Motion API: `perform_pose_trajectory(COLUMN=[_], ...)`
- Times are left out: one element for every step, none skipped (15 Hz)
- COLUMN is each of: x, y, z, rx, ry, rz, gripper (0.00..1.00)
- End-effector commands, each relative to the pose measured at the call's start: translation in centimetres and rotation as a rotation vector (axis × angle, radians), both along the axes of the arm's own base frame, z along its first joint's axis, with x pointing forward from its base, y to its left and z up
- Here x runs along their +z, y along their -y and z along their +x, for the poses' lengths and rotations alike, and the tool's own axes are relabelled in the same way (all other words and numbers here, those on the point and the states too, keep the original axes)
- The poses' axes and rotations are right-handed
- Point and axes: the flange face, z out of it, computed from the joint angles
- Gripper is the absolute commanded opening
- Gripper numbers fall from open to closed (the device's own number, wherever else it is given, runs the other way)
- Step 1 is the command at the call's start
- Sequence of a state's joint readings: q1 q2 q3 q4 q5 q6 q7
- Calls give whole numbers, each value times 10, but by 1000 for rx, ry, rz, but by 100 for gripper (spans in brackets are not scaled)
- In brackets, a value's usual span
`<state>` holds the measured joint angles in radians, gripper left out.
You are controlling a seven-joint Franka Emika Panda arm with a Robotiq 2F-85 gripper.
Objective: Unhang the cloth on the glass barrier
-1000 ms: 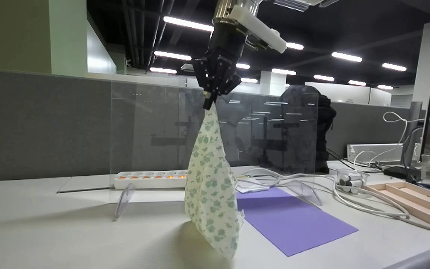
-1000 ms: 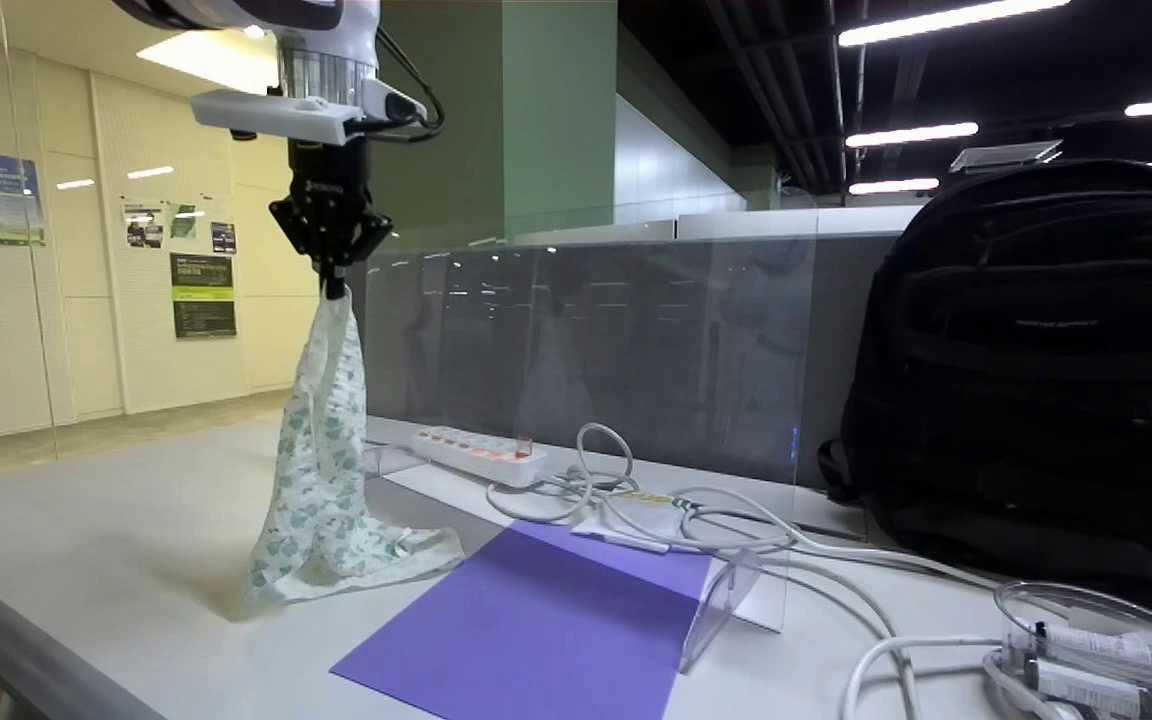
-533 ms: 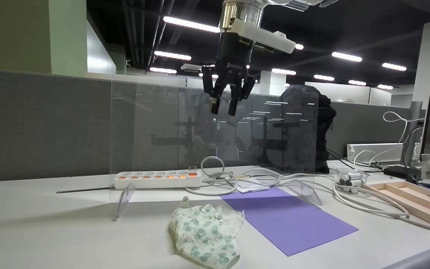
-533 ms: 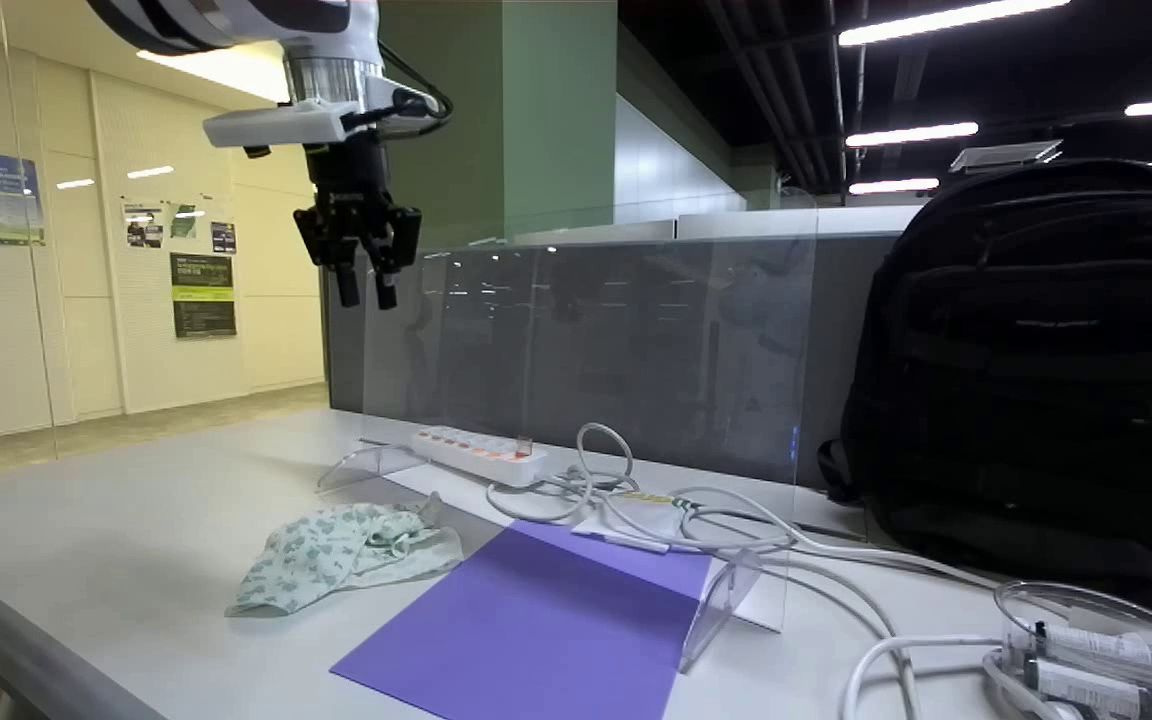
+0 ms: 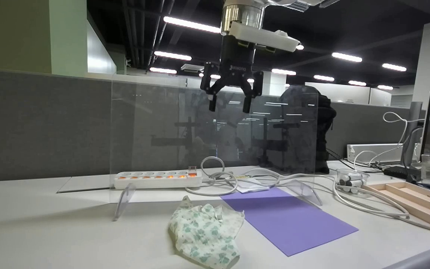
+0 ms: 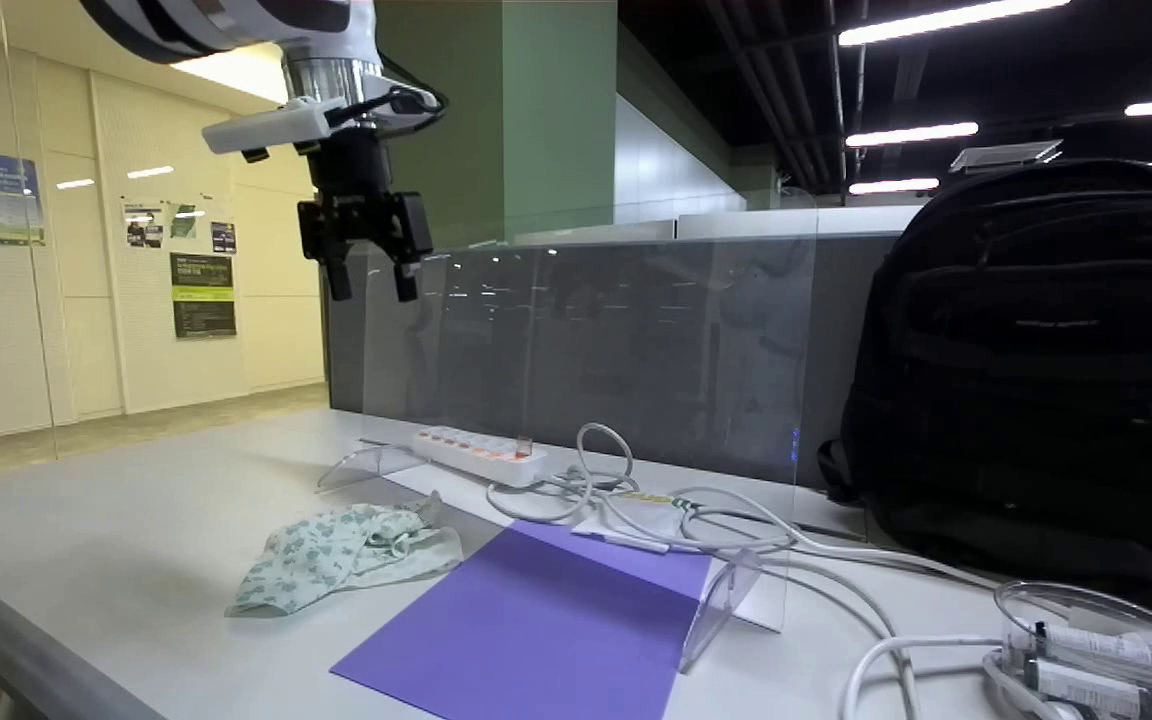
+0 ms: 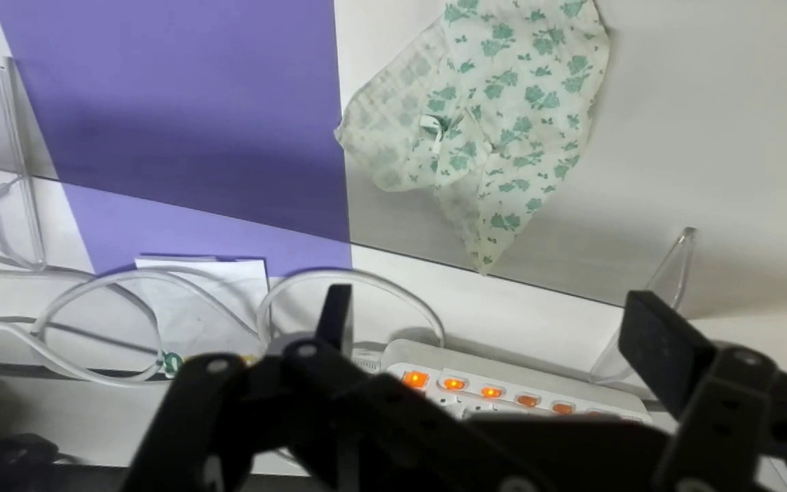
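glass barrier: standing upright on the white desk on a pair of clear feet.
floral cloth: lying rumpled on the desk in front of the barrier, pale with a green print; one corner points at the barrier's lower edge, and whether it touches cannot be told.
robotiq gripper: well above the desk, level with the barrier's upper part; its two fingers are spread wide and hold nothing.
purple sheet: flat, running from in front of the barrier to behind it, under the lower edge.
power strip: behind the barrier, some switches lit orange.
white cables: looped behind the barrier, trailing out past one end.
black backpack: behind the barrier, near that same end.
clear round container: beyond that end of the barrier, small labelled vials inside.
grey partition: behind the barrier, reaching past both ends.
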<state>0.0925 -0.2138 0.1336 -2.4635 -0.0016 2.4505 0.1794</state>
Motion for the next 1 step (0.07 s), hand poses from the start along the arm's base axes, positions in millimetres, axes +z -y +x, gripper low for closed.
perform_pose_trajectory(x=[4], y=[5], z=[-9], rx=[-56], ry=[-32], rz=[-3], gripper=[100])
